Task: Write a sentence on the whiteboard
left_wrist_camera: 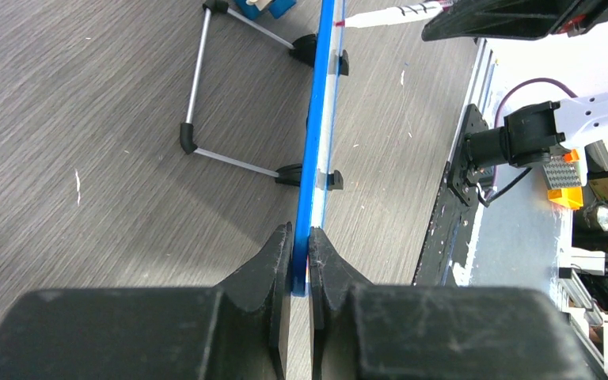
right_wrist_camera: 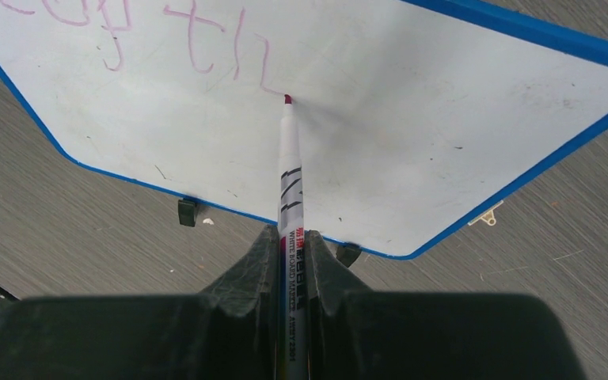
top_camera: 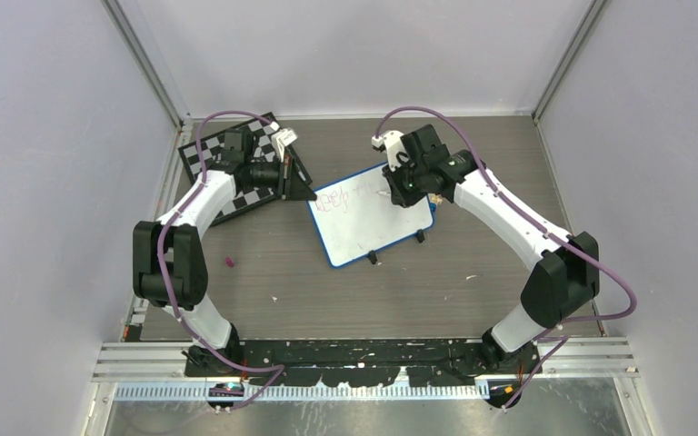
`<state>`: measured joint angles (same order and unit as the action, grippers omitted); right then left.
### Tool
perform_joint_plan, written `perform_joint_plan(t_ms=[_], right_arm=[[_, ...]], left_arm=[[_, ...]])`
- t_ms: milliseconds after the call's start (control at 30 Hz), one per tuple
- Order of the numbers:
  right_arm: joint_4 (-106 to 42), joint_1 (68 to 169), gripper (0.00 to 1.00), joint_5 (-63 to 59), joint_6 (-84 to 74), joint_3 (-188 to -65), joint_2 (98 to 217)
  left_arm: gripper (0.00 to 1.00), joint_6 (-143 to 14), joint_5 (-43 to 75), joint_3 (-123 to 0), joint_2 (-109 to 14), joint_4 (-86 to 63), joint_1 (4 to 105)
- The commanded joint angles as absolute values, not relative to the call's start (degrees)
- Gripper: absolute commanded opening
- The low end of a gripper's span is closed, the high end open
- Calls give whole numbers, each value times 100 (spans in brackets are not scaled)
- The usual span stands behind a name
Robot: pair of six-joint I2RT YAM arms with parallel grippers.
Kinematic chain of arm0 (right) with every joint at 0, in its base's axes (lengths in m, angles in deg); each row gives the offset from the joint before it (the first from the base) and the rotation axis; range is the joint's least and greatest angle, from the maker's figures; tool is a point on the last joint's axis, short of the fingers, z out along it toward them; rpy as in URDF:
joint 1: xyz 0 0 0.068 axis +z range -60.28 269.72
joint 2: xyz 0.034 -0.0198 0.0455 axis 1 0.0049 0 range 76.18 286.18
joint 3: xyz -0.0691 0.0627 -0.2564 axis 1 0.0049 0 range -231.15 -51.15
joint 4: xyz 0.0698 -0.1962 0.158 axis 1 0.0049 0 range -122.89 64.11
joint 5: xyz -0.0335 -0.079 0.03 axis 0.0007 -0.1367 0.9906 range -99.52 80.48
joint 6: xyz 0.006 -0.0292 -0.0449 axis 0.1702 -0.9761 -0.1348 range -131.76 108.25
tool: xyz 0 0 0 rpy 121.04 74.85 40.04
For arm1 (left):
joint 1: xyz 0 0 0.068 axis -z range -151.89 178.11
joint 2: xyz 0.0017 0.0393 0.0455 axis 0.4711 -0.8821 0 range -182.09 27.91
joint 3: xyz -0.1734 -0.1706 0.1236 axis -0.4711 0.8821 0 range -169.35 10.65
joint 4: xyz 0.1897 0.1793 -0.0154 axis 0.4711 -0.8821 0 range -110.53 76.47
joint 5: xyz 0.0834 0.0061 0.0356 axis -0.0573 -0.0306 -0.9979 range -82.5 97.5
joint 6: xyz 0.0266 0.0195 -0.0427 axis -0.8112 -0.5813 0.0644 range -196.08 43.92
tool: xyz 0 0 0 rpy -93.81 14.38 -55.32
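The whiteboard [top_camera: 373, 227], white with a blue frame and small black feet, stands tilted at the table's middle. Reddish-pink scribble of the sentence [top_camera: 341, 200] runs across its upper left; it also shows in the right wrist view [right_wrist_camera: 198, 47]. My left gripper [top_camera: 305, 188] is shut on the board's left edge; the left wrist view shows the blue frame [left_wrist_camera: 317, 119] edge-on between the fingertips [left_wrist_camera: 301, 237]. My right gripper [right_wrist_camera: 291, 233] is shut on a white marker [right_wrist_camera: 290, 182]. Its red tip touches the whiteboard [right_wrist_camera: 443, 103] at the end of the last stroke.
A black-and-white chessboard [top_camera: 236, 173] lies at the back left under my left arm. A wire stand [left_wrist_camera: 206, 103] props the board from behind. A small purple scrap [top_camera: 229, 262] lies on the wooden table. Grey walls close in on three sides.
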<state>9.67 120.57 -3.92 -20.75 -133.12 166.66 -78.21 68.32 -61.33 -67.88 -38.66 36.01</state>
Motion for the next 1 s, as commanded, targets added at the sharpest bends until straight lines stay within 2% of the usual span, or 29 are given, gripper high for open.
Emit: perform_joint_plan(t_ms=[0,467,967], right_arm=[[780,11884,0,-698,-2177,-13579,16564],[790,11875,0,-532,-2145,-13983,16891],[785,11985,0,-389,-2155,-13506,16741]], left_arm=[[2,-7859,6894,-6280,-6820,-3996,3668],[2,-7878,6887,-6296,-6842,-4016,3664],[2,-7906,6881,-6291,-6852,-4041,3663]])
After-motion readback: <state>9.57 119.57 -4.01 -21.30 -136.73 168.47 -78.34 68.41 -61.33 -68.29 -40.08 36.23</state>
